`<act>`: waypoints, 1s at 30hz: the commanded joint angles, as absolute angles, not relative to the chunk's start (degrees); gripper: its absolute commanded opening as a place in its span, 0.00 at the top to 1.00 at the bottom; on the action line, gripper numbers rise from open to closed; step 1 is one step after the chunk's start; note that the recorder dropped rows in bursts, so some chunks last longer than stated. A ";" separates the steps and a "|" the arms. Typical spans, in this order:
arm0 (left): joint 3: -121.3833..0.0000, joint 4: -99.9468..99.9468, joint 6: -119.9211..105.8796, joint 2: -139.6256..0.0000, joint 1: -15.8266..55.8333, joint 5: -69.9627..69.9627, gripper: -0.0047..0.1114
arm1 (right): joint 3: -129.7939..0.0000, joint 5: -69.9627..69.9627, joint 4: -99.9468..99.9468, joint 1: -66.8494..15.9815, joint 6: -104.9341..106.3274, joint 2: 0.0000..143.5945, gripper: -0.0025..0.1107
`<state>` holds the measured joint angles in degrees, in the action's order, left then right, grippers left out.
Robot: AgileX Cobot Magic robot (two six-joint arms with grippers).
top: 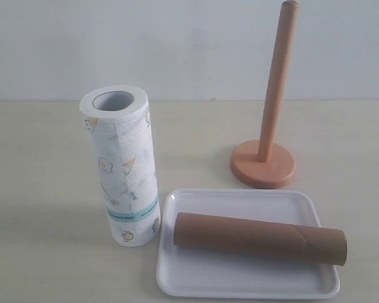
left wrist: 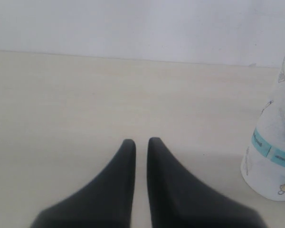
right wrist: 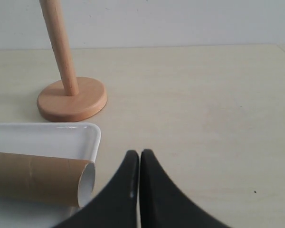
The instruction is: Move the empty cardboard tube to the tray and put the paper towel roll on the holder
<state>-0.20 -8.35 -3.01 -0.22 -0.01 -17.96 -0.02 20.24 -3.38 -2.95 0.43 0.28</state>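
Note:
The brown cardboard tube [top: 259,238] lies on its side in the white tray [top: 240,203], one end poking over the tray's right rim. To the left of the tray, the printed paper towel roll [top: 123,170] stands upright on the table. The wooden holder [top: 275,95] stands bare behind the tray. Neither gripper shows in the exterior view. My left gripper [left wrist: 141,141] is shut to a thin slit over bare table, with the roll [left wrist: 273,156] off to one side. My right gripper [right wrist: 139,153] is shut and empty beside the tube's open end [right wrist: 85,183], near the tray [right wrist: 42,137] and holder [right wrist: 71,99].
The pale wooden tabletop [top: 44,189] runs back to a plain white wall [top: 177,44]. Nothing else stands on the table.

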 commanded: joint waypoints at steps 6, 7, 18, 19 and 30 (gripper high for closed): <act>0.00 -8.94 -2.35 0.00 -0.27 -5.97 0.88 | 0.00 19.52 -3.21 -2.80 0.00 0.00 0.98; 0.00 -9.22 -2.23 0.00 -0.27 -2.33 0.88 | 0.00 19.31 -3.21 -2.80 0.00 0.00 0.98; 0.00 1.40 4.43 0.00 -0.17 18.40 0.88 | 0.00 19.31 -3.21 -2.80 0.00 0.00 0.98; 0.00 4.43 7.43 -0.26 -0.17 18.71 0.88 | 0.00 19.31 -3.21 -2.80 0.00 0.00 0.98; 0.00 42.66 35.17 -17.06 -0.17 36.12 0.88 | 0.00 19.31 -3.21 -2.80 0.00 0.00 0.98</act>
<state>-0.20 37.97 31.22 -12.37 -0.01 32.80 -0.02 20.02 -3.38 -2.95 0.00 0.28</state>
